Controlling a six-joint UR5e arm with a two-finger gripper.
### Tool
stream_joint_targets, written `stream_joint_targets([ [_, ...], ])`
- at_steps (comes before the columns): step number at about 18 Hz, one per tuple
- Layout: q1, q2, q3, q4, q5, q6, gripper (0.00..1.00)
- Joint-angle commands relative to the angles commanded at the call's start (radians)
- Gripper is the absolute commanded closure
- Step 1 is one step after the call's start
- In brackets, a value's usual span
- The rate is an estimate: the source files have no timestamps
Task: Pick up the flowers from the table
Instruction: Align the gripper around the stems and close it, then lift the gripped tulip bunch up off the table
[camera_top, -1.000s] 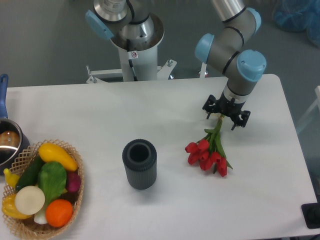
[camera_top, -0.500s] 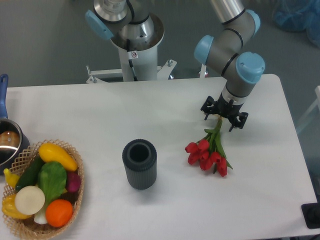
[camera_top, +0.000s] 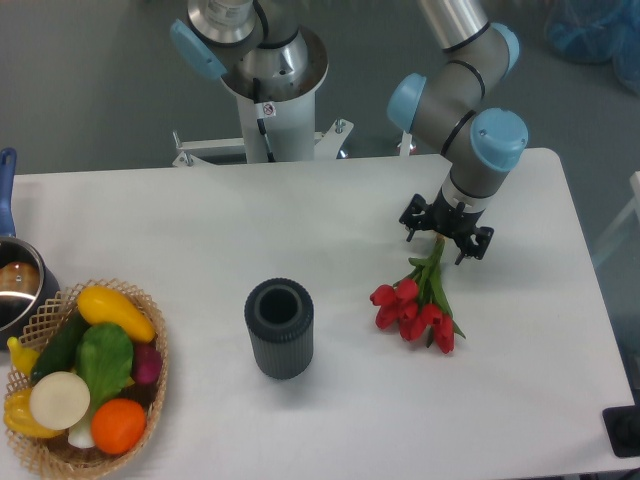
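The flowers, a small bunch of red tulips with green leaves, lie on the white table right of centre. Their thin stems run up and back toward the arm. My gripper points down over the top ends of the stems, its black fingers open on either side of them. The stem tips are hidden under the gripper. The red heads still rest on the tabletop.
A dark ribbed cylindrical vase stands upright left of the flowers. A wicker basket of vegetables sits at the front left, with a pot behind it at the left edge. The robot base stands behind the table.
My gripper has barely moved, and the stem ends have stayed in place. The tulip heads have stayed where they were.
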Motion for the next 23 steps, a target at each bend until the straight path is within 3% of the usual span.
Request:
stream_joint_targets([
  [3, 0.0, 0.0, 0.0, 0.002, 0.0, 0.0, 0.04],
  [8, 0.0, 0.0, 0.0, 0.002, 0.0, 0.0, 0.23],
  [16, 0.0, 0.002, 0.003, 0.0, 0.005, -0.002, 0.35],
  [19, 0.0, 0.002, 0.008, 0.0, 0.008, -0.029, 0.55],
  [23, -0.005, 0.0, 0.014, 0.0, 0.008, -0.032, 0.56],
])
